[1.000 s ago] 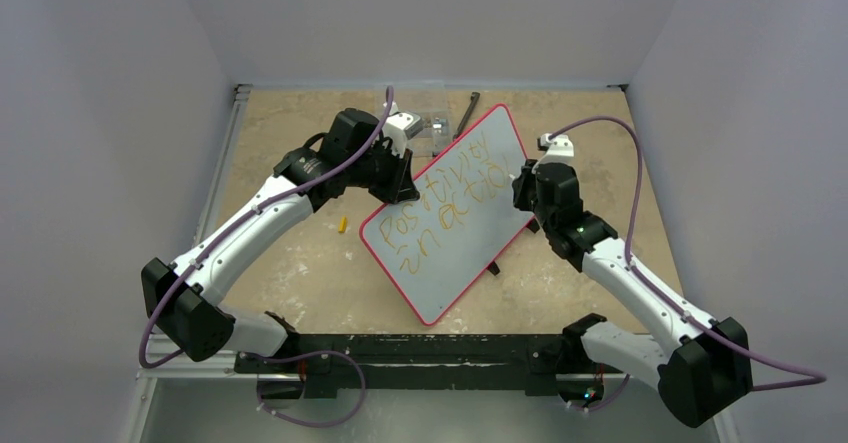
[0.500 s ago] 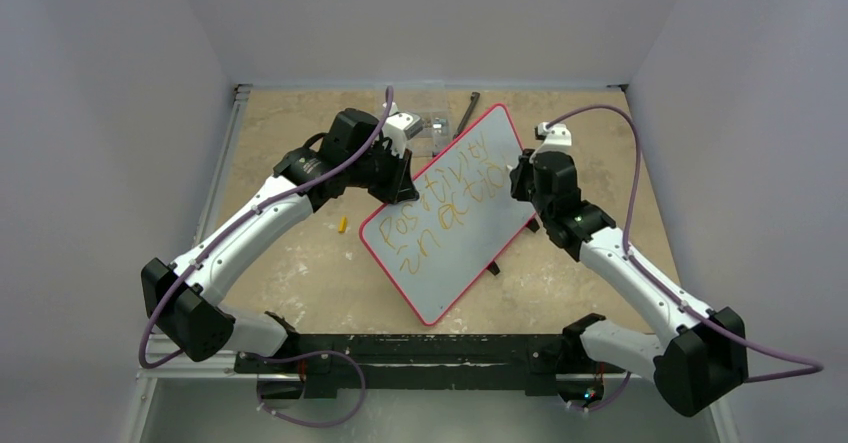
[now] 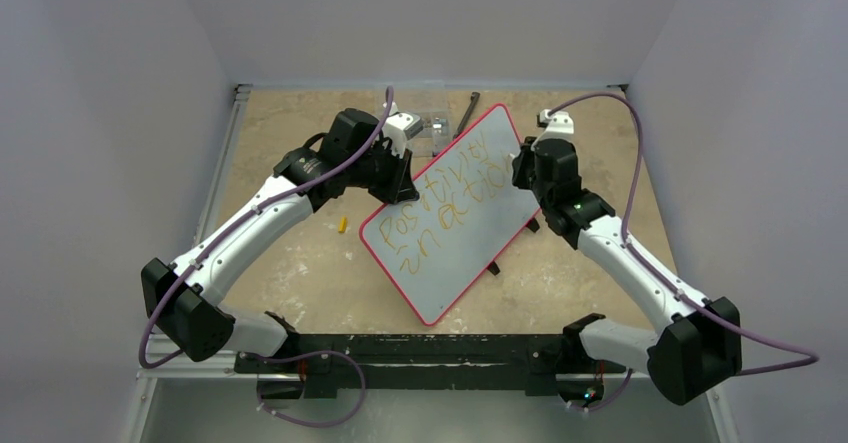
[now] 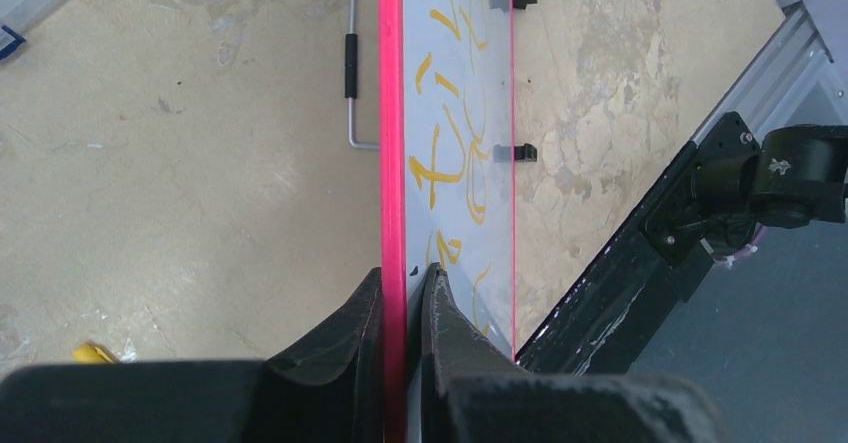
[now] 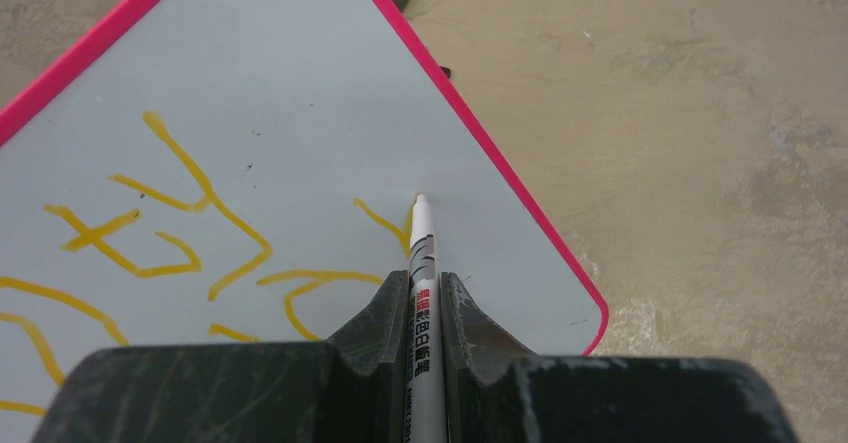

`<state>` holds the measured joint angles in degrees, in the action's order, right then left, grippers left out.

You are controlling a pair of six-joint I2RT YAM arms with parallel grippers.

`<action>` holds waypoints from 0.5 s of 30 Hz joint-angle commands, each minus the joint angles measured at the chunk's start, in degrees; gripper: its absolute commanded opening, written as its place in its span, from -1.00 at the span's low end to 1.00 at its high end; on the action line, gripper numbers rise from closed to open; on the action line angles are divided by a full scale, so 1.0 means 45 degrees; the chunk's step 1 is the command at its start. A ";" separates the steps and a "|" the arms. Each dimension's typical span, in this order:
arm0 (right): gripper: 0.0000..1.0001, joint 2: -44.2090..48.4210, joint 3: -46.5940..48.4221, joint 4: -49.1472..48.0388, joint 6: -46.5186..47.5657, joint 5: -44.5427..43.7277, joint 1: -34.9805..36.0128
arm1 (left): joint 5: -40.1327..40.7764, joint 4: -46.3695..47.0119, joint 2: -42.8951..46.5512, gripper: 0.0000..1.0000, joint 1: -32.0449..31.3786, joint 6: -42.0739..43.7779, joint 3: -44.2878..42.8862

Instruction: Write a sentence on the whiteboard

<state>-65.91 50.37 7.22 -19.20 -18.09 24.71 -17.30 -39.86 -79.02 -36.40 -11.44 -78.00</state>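
Nearest, the low corner of the large glossy whiteboard with its thin red-pink frame (image 3: 455, 263) sits just beyond the black base rail (image 3: 420, 348). The whiteboard lies slantwise across the middle of the tan mottled table (image 3: 300, 273), running far and to the right. A small yellow cap (image 3: 341, 225) lies on the table to its left, well apart.

Further along, the left hand (image 3: 400, 191) is clamped on the whiteboard's left long edge. Across from it, the right hand (image 3: 522, 171) is closed tight on a white marker pen with red and black print (image 5: 421, 263).

The whiteboard looks thin, stiff and light, with a slick face. It would likely skid or tilt under pen pressure, so the frame, close to the line being written, is the sound place to hold it.

Only the top view takes in the whole orange-yellow handwritten sentence (image 3: 450, 198), two lines nearly complete. The left wrist view alone shows the clamp edge-on, one finger on each side of the frame (image 4: 392, 113), and two small black feet (image 4: 517, 152) on the opposite edge. The right wrist view alone shows the pen tip at the surface beside the last stroke (image 5: 385, 225), near the far right corner; it seems to touch.
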 commanded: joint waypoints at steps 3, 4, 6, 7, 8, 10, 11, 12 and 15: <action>-1.00 -0.0282 0.0681 -0.0422 0.0169 0.0156 -0.0282 | 0.1313 -0.0824 0.0105 -1.00 -0.0080 0.1605 0.0223; -1.00 -0.0332 0.0682 -0.0400 0.0178 0.0138 -0.0318 | 0.1314 -0.0844 0.0100 -1.00 -0.0090 0.1600 0.0209; -1.00 -0.0381 0.0664 -0.0404 0.0157 0.0118 -0.0435 | 0.1318 -0.0839 0.0098 -1.00 -0.0085 0.1605 0.0204; -1.00 -0.0391 0.0645 -0.0396 0.0138 0.0114 -0.0474 | 0.1307 -0.0839 0.0100 -1.00 -0.0105 0.1605 0.0204; -1.00 -0.0397 0.0621 -0.0358 0.0138 0.0098 -0.0518 | 0.1323 -0.0849 0.0083 -1.00 -0.0108 0.1605 0.0204; -1.00 -0.0395 0.0533 -0.0336 0.0126 0.0116 -0.0594 | 0.1317 -0.0839 0.0077 -1.00 -0.0100 0.1605 0.0203; -1.00 -0.0393 0.0470 -0.0326 0.0102 0.0135 -0.0604 | 0.1307 -0.0849 0.0075 -1.00 -0.0109 0.1605 0.0204; -1.00 -0.0366 0.0389 -0.0327 0.0084 0.0160 -0.0617 | 0.1308 -0.0850 0.0080 -1.00 -0.0103 0.1605 0.0204; -1.00 -0.0270 0.0066 -0.0332 0.0005 0.0280 -0.0615 | 0.1306 -0.0845 0.0098 -1.00 -0.0114 0.1605 0.0204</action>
<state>-67.55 51.29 7.16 -19.03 -18.06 22.04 -17.37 -39.68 -79.02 -36.47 -11.42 -78.00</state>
